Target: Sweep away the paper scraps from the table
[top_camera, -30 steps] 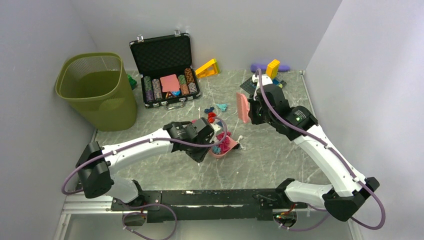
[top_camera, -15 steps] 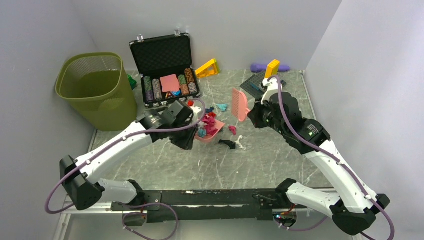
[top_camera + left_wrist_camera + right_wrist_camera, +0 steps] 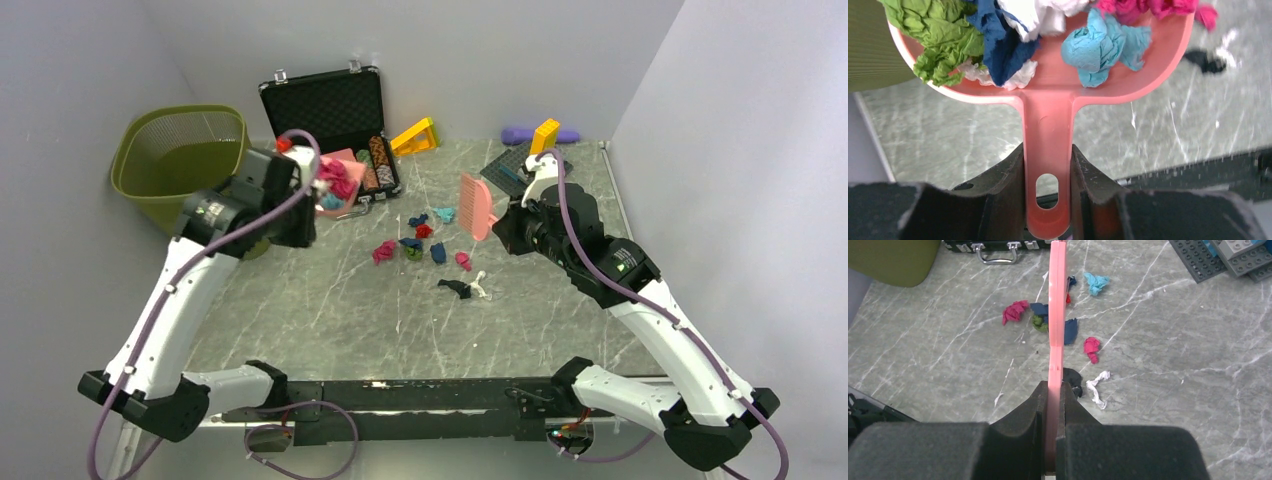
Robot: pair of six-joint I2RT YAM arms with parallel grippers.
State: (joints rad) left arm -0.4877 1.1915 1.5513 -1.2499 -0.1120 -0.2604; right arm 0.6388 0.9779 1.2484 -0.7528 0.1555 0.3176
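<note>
There are two arms, one pan (image 3: 1048, 100), one brush (image 3: 1056, 315), one green bin (image 3: 190, 165) and one open case (image 3: 330, 120). Two yellow blocks (image 3: 415, 137) stand at the back.

The left gripper (image 3: 1048, 167) has its two fingers clamped on the pan's handle, one on each side. The right gripper (image 3: 1054, 390) has its two fingers pressed tight on the flat brush. The brush is held up on its edge above the table (image 3: 330, 310).

The scraps (image 3: 384, 250) are in two places. Some lie in the pan, which is up in the air just beside the bin. The rest lie on the table in a loose bunch between the two grippers. I count about ten there: two pink, three dark blue, and one each of red, teal, green, black and white. A few touch each other, so the count may be off by one.

Only the top view shows both arms, the whole bin and the blocks. In it the pan's load is just a small pink and teal lump.

The left wrist view shows that load up close. It has green, dark blue, white, teal and pink wads, at least five. It shows only three of the scraps on the table, one black, one white and one pink.

The right wrist view shows the table scraps best, but the brush hides a thin strip of them. It does not show the pan.
</note>
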